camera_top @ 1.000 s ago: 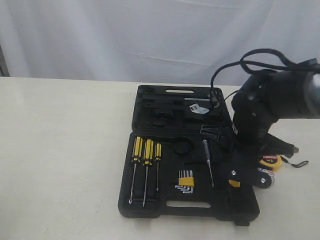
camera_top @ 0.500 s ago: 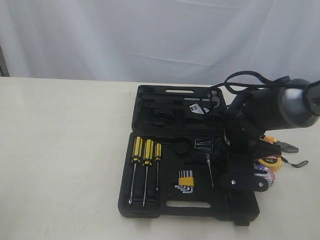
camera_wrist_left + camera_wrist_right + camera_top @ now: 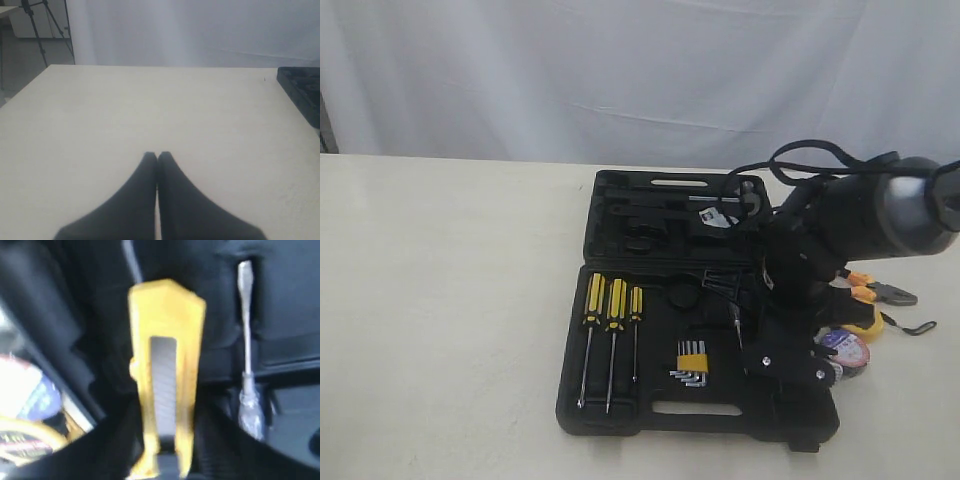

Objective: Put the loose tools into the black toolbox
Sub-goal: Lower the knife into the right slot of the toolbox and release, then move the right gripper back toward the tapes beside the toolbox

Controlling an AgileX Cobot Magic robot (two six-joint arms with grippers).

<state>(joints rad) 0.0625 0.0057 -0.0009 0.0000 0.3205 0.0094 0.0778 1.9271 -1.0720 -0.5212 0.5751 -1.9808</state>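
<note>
My right gripper is letting go of the yellow-black utility knife in the open black toolbox, at its right end. In the exterior view the right arm hides the knife. On the table right of the case lie the orange-handled pliers, the yellow tape measure and the black tape roll. My left gripper is shut on nothing, above bare table; a corner of the toolbox shows to one side of it.
Three yellow-black screwdrivers, a hex key set and a small clear-handled screwdriver sit in the tray's recesses. The opened lid lies flat behind. A white curtain backs the table.
The right arm has swung left over the toolbox tray with the knife, uncovering the pliers and tape roll on the table. The left gripper view has no earlier frame.
</note>
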